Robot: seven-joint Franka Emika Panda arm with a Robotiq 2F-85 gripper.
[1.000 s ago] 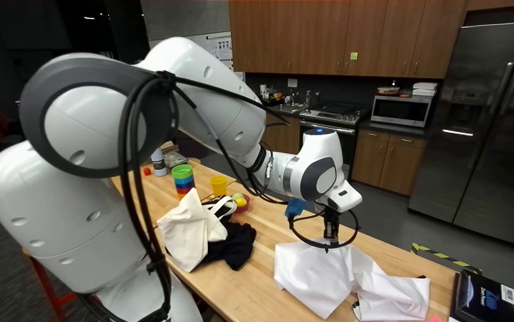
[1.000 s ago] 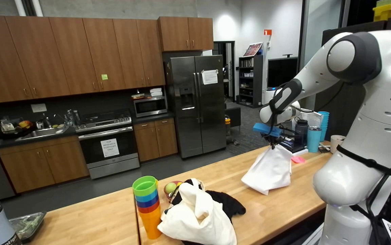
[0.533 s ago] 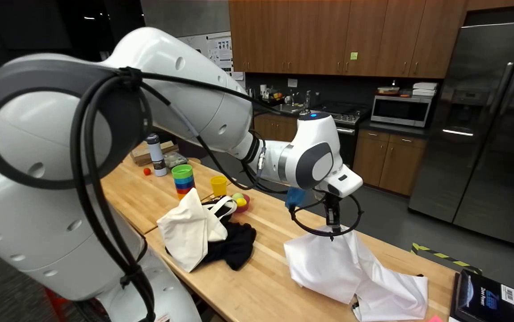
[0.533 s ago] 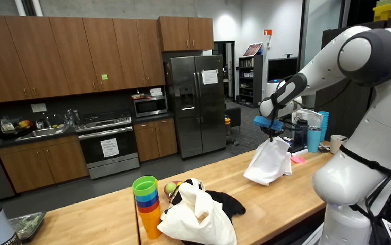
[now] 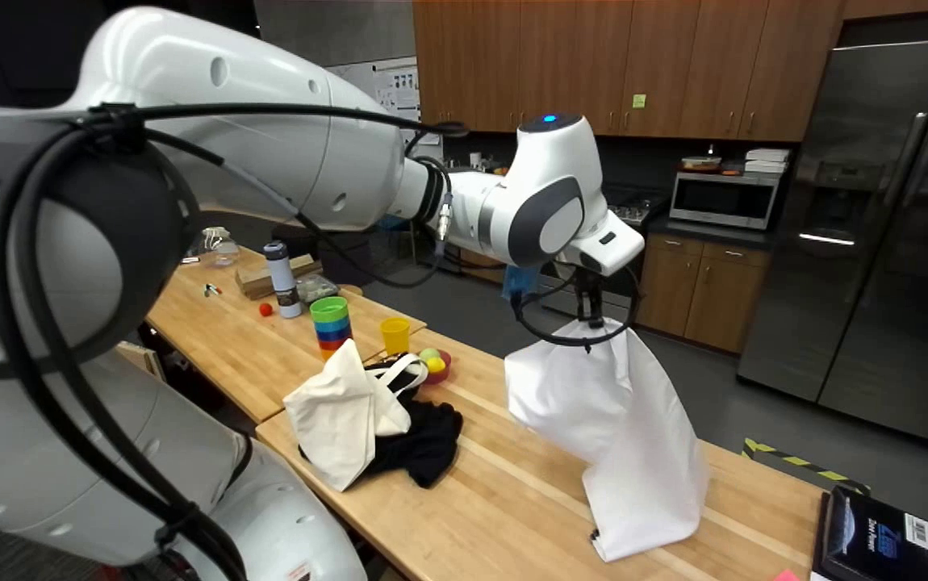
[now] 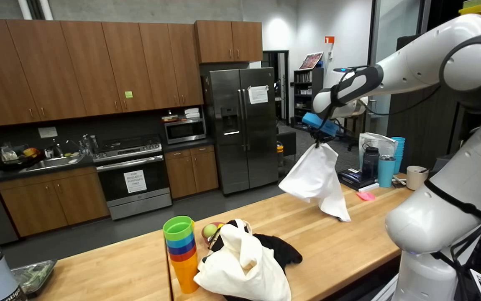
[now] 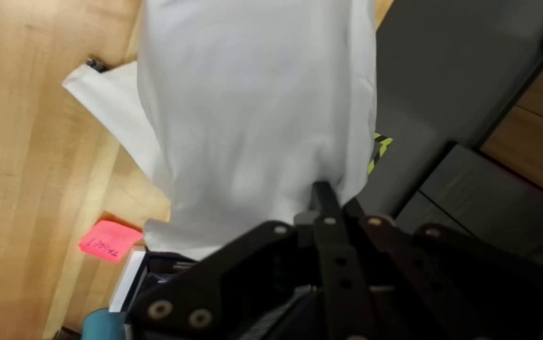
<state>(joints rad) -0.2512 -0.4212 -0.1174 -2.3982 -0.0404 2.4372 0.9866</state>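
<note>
Since the earlier frames, the white cloth (image 5: 633, 428) has been raised with the gripper (image 5: 591, 323), and its loose end, which was spread out toward the black box (image 5: 859, 520), has been drawn in beneath the fingers (image 7: 326, 202). The fingers are clamped together on a gathered upper part, and the rest is hung below them over the wooden table (image 5: 528, 500). Whether the lowest corner is touching the table cannot be told for certain. The fabric is judged light, limp and hard to damage, with a smooth face that might slide if only a thin pinch were taken; it would be best held by a thick gathered fold, much as it is now. In the wrist view a pink note (image 7: 111, 241) is seen below the fingers and off to one side, with handwriting on it; in both exterior views only a pink patch can be made out. A cream bag (image 6: 244, 267) laid on black fabric (image 6: 284, 251), well apart from the fingers, is shown in both exterior views but not in the wrist view.
</note>
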